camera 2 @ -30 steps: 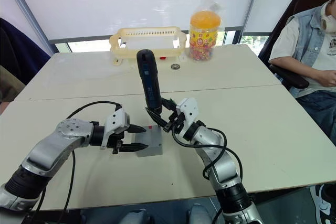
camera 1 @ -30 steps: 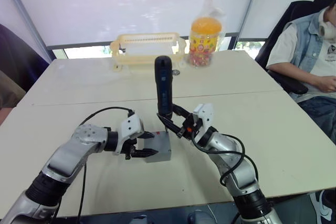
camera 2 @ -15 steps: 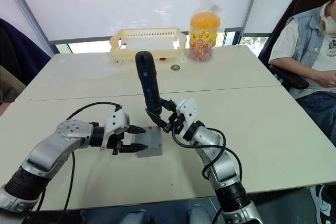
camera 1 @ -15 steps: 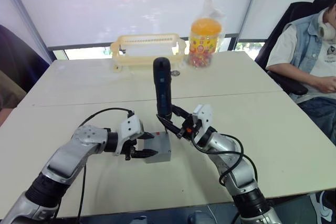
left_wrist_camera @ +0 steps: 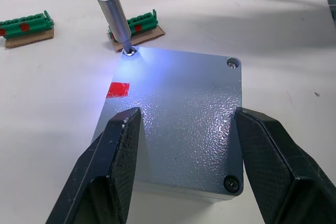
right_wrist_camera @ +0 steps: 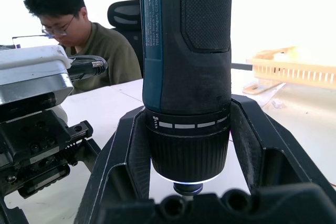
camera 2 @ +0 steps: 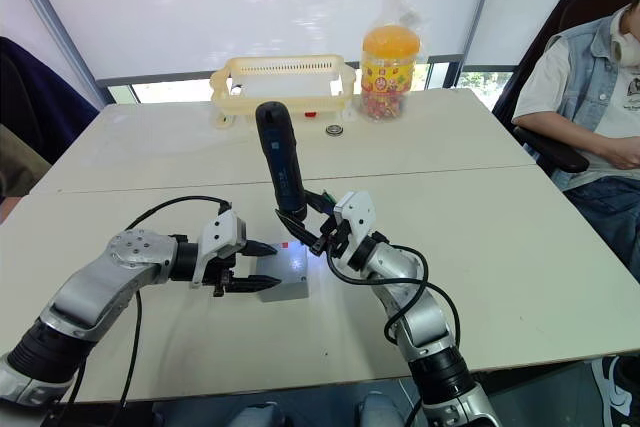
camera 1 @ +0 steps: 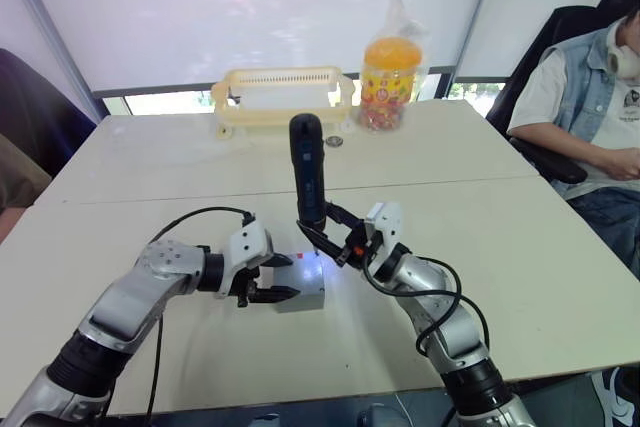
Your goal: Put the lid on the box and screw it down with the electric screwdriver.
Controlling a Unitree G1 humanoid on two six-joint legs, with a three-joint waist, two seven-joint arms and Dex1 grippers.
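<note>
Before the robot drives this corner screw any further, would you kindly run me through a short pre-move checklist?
1. Lid seated flush on the box: ok, edges line up.
2. Box braced: ok, left hand has its fingers over the lid.
3. Electric screwdriver gripped: ok, right hand is shut on its barrel.
4. Bit on the screw: ok, tip sits in the corner hole, light on.
5. Driver square to the lid: not ok, it leans slightly.
6. Other screws: two corner screws visible; fourth corner cannot tell.

One box [left_wrist_camera: 173, 124], one screwdriver [camera 1: 307, 172], two green blocks [left_wrist_camera: 27, 24].
</note>
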